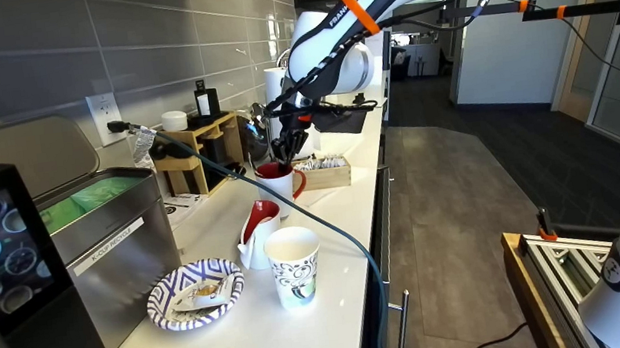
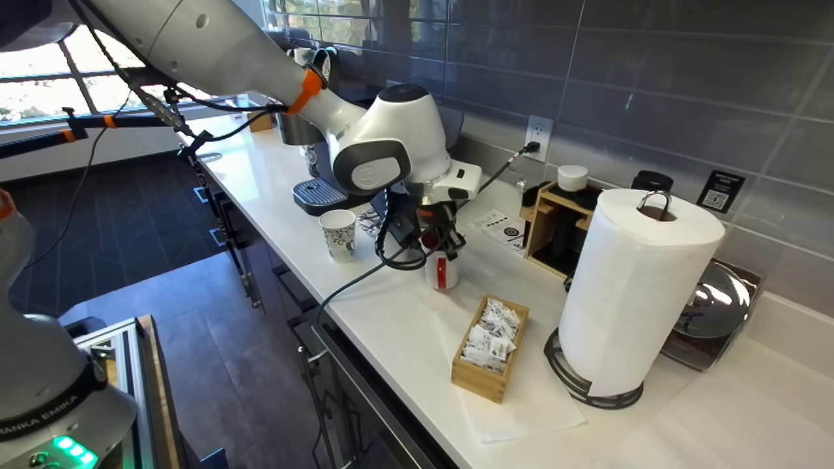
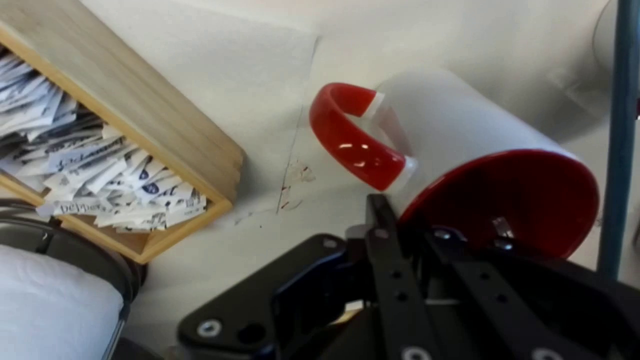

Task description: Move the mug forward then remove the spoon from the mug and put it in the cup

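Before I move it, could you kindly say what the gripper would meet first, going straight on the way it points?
Most likely the mug: the gripper points down at its red-lined mouth. Depth is unclear in the wrist view, so I cannot tell whether rim or inside would come first.

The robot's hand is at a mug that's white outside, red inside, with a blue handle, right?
Not quite: the handle is red, not blue, as the wrist view shows. The hand is indeed at a mug that's white outside and red inside.
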`<state>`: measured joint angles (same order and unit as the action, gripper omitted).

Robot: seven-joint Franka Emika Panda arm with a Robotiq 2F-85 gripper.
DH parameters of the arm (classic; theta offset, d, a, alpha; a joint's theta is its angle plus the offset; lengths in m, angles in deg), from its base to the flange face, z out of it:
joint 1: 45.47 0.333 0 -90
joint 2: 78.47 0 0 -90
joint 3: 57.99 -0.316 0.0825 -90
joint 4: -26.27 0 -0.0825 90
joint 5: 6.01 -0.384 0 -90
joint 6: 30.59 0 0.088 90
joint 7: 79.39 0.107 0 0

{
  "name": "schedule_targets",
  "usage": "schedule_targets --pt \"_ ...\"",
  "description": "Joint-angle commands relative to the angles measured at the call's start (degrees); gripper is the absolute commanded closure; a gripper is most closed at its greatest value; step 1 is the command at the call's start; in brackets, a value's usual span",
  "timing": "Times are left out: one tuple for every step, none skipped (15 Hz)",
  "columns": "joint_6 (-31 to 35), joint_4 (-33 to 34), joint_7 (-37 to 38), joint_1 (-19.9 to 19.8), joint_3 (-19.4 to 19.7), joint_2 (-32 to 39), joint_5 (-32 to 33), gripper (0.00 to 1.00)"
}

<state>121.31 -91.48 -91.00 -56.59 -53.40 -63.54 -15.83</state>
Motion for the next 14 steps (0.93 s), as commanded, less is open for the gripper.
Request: schedule_targets --pt "-1.1 5.6 0.7 0.4 0.0 1.7 1.9 0.98" --pt "-1.4 7.3 -0.2 0.1 -0.5 2.4 1.5 0.98" --pt "-1.9 9.1 -1.4 -0.2 -0.8 3.1 1.3 0.98" --pt "-2.8 11.0 -2.5 -0.4 -1.0 4.1 1.6 0.98" --pt "-4.1 13.0 -4.5 -0.9 -1.5 5.1 1.4 0.98" --pt "-5.3 14.7 -5.9 -1.2 -1.7 6.0 1.5 0.98" --pt "-7.3 16.7 -9.5 -2.2 -2.6 7.0 0.7 0.98" --pt "-9.1 18.3 -13.5 -3.3 -3.3 7.7 0.3 0.98" --pt "-10.9 19.6 -15.5 -3.7 -3.4 8.3 0.8 0.98" --pt "-7.3 15.1 -10.6 -2.0 -2.4 6.2 1.4 0.98" --pt "-7.8 15.8 -11.3 -2.3 -2.5 6.8 1.4 0.92" --pt "-7.8 15.8 -11.2 -2.4 -2.5 6.9 1.4 0.92" --pt "-7.8 15.6 -11.2 -2.4 -2.5 7.0 1.4 0.92" --pt "-7.8 15.5 -11.2 -2.3 -2.5 7.0 1.4 0.98"
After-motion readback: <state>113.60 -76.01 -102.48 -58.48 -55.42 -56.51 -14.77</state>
